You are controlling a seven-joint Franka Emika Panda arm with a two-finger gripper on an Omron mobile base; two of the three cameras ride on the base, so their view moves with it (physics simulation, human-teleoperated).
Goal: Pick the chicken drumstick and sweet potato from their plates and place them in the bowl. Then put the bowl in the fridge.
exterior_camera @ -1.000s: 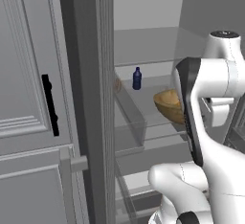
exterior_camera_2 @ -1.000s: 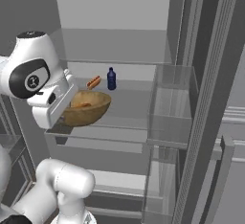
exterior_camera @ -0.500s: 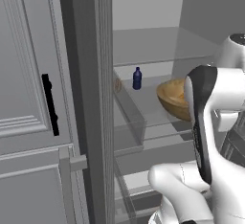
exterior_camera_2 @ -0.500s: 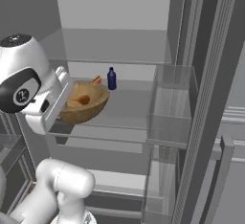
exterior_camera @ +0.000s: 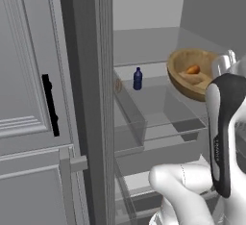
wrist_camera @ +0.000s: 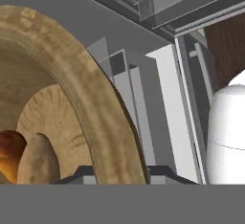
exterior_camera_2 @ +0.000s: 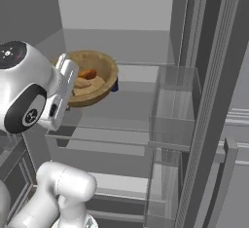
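Bowl [exterior_camera_2: 99,78] is stiff wood, thick-rimmed, tilted with loose food inside; best held by the rim. Gripper [wrist_camera: 117,173] fingers straddle the rim, apparently clamping it.

My arm is raised and bent; my gripper [wrist_camera: 117,173] is clamped over the rim of the bowl [wrist_camera: 95,108], holding it tilted.

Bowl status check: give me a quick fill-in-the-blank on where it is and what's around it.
1. The bowl is tilted, held up inside the open ____.
2. The food in the bowl numbers ____ pieces.
3. On the shelf stands a small blue ____.
4. The black handle is on the ____ door.

Missing: fridge; two; bottle; closed
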